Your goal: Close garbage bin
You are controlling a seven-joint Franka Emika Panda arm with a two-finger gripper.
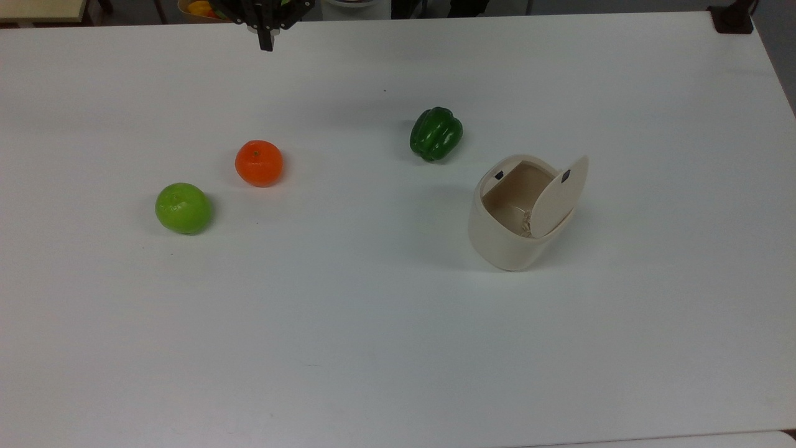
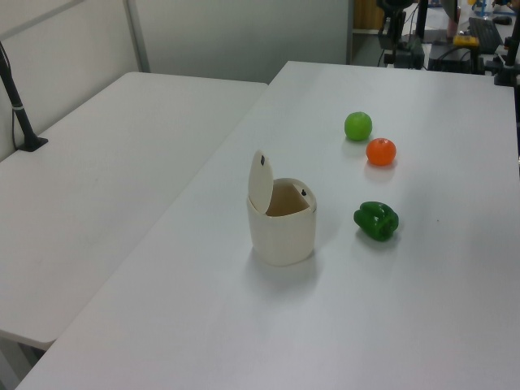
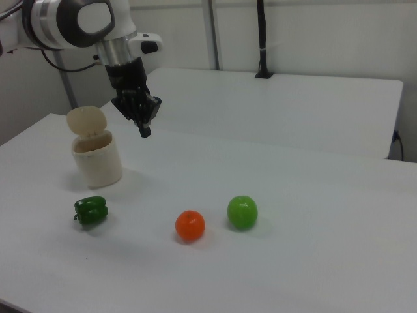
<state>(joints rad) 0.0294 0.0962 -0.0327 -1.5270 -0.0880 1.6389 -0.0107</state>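
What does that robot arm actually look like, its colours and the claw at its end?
The arm is made of rounded white shells with dark grey patches at its joints and a silver band. A black cable trails from it. At its end sits a black wrist section with a small black two-finger gripper, its narrow fingers tapering down to a point.

The work table (image 1: 373,348) is white and matte, evenly lit from above, with soft shadows. In the left view a second white table (image 2: 97,187) stands just beside it on the left view's left, and a black pole (image 2: 18,101) is clamped to that table's far left edge. Behind it is a pale wall panel (image 2: 236,36) with a metal upright (image 2: 136,36). In the right view a black pole (image 3: 262,39) rises from the far table (image 3: 280,107) against a pale wall.
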